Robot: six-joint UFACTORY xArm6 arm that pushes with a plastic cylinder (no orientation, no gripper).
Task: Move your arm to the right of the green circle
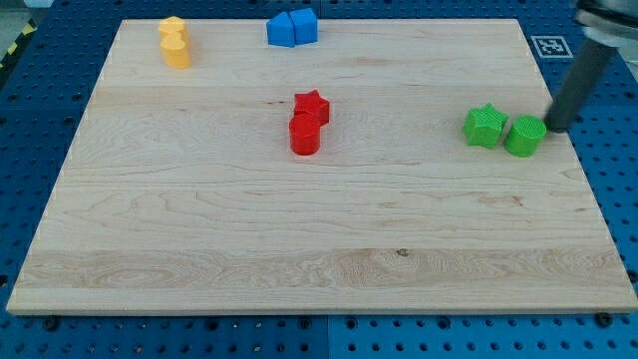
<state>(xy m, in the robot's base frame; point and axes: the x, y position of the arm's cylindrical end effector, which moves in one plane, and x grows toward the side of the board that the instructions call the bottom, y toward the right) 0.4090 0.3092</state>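
Observation:
The green circle (pixel 524 136) stands near the board's right edge, close to a green star (pixel 484 126) on its left. My tip (pixel 551 129) is at the end of the dark rod that comes down from the view's top right. It sits just right of the green circle, very close to it or touching it.
A red star (pixel 312 106) and a red cylinder (pixel 304 136) stand together at the board's middle. Two yellow blocks (pixel 174 42) are at the top left. Two blue blocks (pixel 292 27) are at the top centre. The wooden board (pixel 299 249) lies on a blue perforated table.

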